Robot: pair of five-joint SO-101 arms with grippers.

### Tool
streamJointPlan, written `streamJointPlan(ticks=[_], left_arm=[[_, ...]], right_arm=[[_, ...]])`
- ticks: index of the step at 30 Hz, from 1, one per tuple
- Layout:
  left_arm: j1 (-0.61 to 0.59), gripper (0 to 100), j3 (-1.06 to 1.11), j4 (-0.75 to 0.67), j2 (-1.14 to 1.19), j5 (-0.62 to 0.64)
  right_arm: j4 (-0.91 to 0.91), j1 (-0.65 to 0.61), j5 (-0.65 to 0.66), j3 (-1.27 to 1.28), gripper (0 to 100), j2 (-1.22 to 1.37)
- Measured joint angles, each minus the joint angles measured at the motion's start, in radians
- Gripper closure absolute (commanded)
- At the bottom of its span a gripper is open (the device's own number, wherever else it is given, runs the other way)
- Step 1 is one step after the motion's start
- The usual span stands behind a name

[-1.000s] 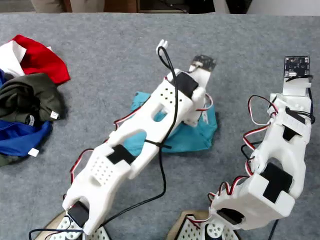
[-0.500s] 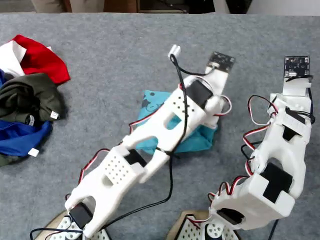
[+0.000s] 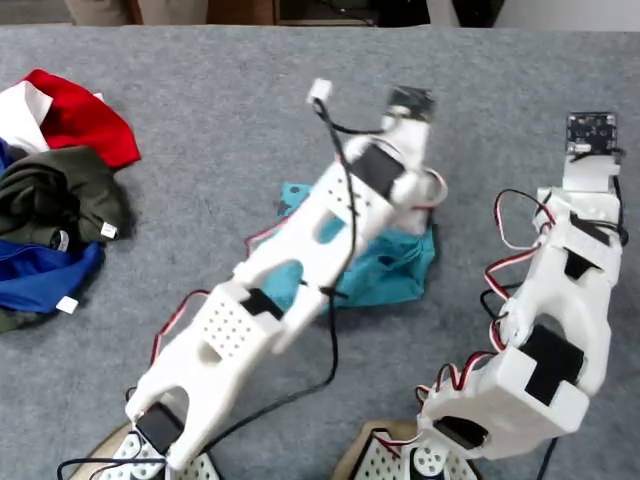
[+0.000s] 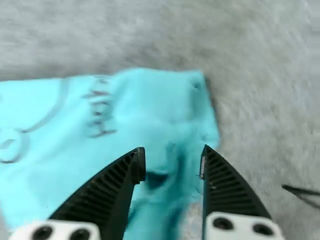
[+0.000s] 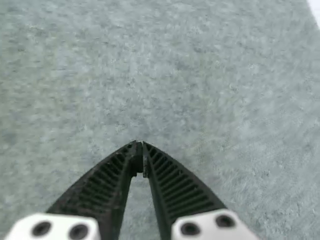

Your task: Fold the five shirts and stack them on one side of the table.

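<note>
The high camera looks steeply down over the grey table (image 3: 200,100) from above its 6 o'clock edge. The left wrist camera hangs close over the teal shirt (image 4: 75,115) at the high view's centre. The right wrist camera faces bare table toward 3 o'clock.

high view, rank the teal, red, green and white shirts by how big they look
1. teal shirt, partly under the left arm
2. green shirt and red shirt, too alike to rank
3. white shirt
</note>
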Motion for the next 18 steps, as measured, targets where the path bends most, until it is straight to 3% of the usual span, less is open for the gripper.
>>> streamJointPlan(ticks=[5, 10, 18], left_arm=[[-0.150, 99, 0.000, 0.015, -0.061, 0.005], [-0.325, 98, 0.000, 0.055, -0.055, 0.006], [-0.407, 98, -0.002, 0.089, 0.041, 0.005]], right_arm=[[0.189, -0.043, 0.012, -0.097, 99.2, -0.005], [0.427, -0.166, 0.137, -0.127, 99.2, -0.083], [0.763, -0.463, 0.275, -0.129, 99.2, -0.302]])
